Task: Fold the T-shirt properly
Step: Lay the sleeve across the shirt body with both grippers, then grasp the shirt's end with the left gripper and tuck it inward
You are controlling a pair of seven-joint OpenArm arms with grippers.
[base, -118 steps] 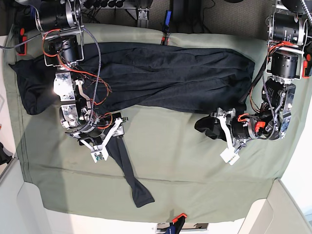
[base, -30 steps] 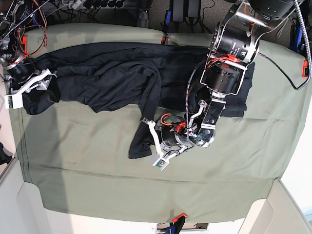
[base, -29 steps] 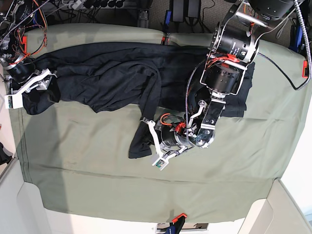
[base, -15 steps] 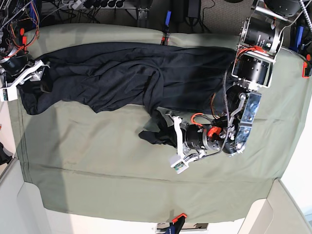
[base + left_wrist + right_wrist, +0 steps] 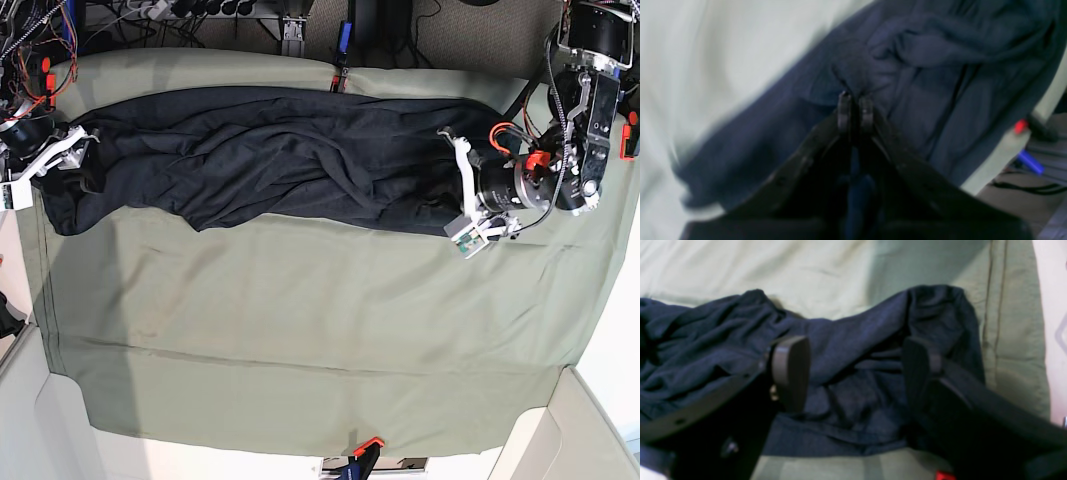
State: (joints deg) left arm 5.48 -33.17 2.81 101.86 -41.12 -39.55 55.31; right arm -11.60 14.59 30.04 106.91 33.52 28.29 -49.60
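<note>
Right gripper [image 5: 40, 170] spread wide at shirt [image 5: 270, 155] end; shirt lies bunched across green cloth [image 5: 300, 330], soft, limp, light. Left gripper [image 5: 462, 190] pinches fabric. Grab hem corners, not loose middle folds.

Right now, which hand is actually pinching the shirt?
The left hand: its jaws are shut on a bunch of the T-shirt. The right hand stands wide open over the fabric, gripping nothing.

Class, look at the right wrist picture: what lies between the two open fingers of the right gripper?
In the right wrist view, bunched fabric of the T-shirt lies between the right gripper fingers, which stand wide apart and do not pinch it.
</note>
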